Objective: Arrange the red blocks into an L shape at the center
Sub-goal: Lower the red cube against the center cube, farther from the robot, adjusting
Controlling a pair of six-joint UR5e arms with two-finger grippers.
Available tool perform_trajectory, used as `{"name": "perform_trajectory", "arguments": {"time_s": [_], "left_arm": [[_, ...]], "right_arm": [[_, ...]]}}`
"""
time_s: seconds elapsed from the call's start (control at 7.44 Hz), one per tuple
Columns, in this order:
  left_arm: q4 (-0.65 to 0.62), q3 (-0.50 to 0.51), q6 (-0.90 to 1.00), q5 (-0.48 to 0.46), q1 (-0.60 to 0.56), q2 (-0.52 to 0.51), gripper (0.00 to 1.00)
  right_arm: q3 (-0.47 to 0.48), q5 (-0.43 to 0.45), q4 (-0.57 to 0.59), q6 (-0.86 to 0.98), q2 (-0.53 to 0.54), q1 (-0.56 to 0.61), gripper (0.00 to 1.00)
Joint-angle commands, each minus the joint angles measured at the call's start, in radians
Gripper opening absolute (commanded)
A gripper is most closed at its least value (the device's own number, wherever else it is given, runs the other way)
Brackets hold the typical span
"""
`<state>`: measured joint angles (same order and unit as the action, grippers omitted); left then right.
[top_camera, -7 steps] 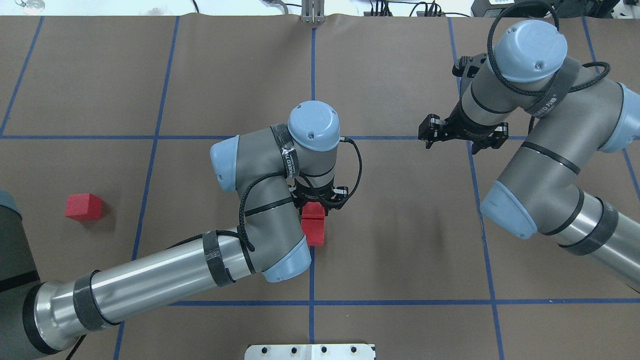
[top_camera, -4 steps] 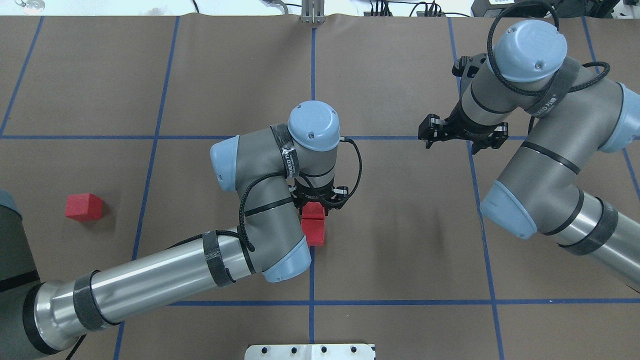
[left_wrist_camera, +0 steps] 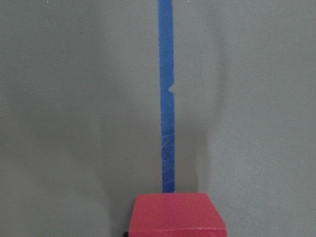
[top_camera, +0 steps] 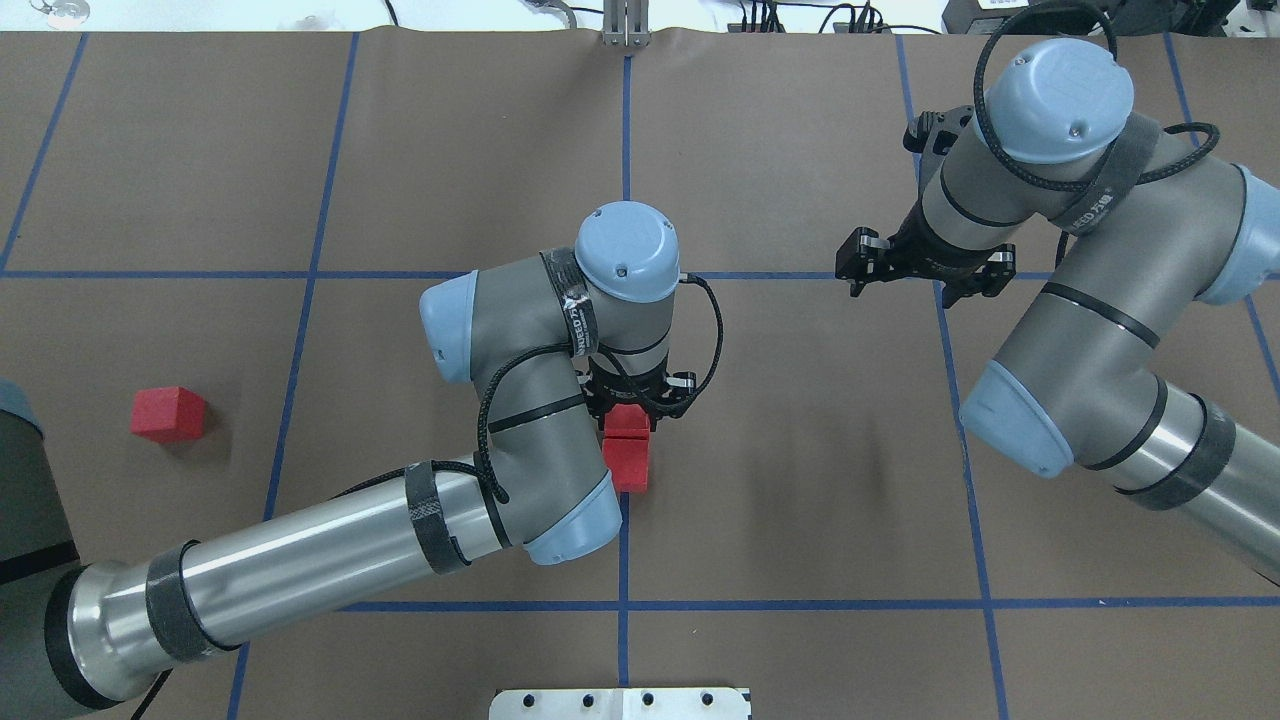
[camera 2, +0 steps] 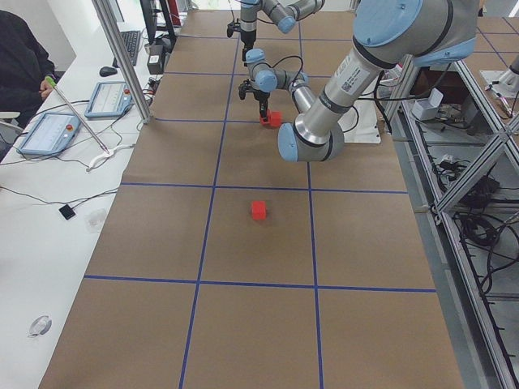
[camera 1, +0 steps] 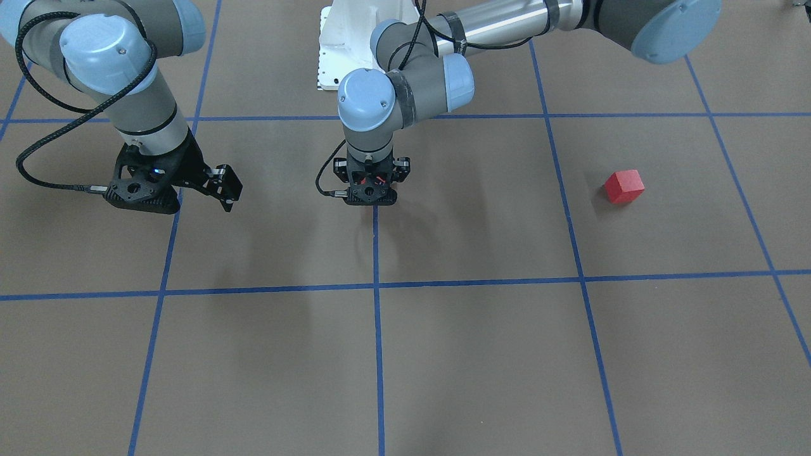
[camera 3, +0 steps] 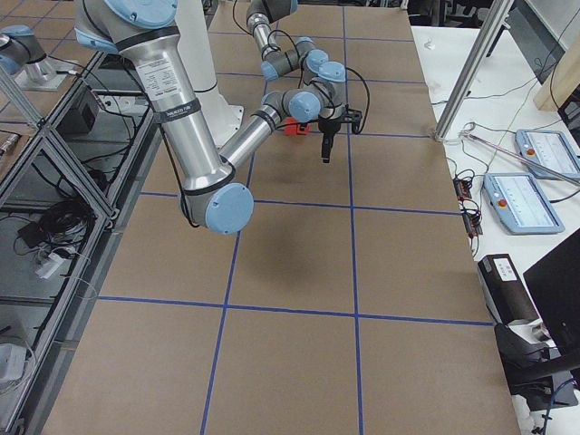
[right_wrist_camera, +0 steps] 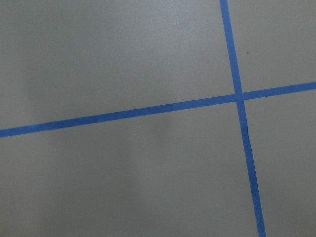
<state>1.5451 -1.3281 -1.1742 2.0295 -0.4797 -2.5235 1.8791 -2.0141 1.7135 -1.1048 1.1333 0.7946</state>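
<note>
Looking at the big stuff first: the brown matte table surface with a blue tape grid (top_camera: 800, 500) fills pretty much every view. The grey-and-blue left arm (top_camera: 300, 560) reaches in low to the middle of it, and the matching right arm (top_camera: 1080, 330) is parked off to its own side. The black two-finger right gripper (top_camera: 915, 285) hangs above a tape crossing with its fingers spread wide and nothing between them. The black left gripper (top_camera: 632, 410) points straight down at the center patch of brown surface on the middle tape line (top_camera: 660, 470), and as far as I can make out its fingers are closed against the sides of a small matte red cube (top_camera: 628, 425). That one touches a second identical red cube (top_camera: 630, 468) on the robot's side, so the pair makes a short straight row along the tape. The third red cube (top_camera: 167, 414) sits alone, well apart, out on the robot's left.
</note>
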Motion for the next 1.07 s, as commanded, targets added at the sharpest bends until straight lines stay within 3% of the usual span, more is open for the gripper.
{"name": "perform_trajectory", "arguments": {"time_s": [0.0,0.4,0.94], "left_arm": [[0.001,0.0,-0.004,0.0,0.0,0.0,0.0],[0.001,0.0,-0.004,0.0,0.001,0.0,0.14],[0.001,0.0,-0.004,0.0,0.0,0.0,0.15]], "right_arm": [[0.0,0.0,0.0,0.0,-0.001,0.0,0.99],[0.0,0.0,0.0,-0.001,-0.001,0.002,0.99],[0.0,-0.002,0.0,-0.001,-0.003,0.0,0.99]]}}
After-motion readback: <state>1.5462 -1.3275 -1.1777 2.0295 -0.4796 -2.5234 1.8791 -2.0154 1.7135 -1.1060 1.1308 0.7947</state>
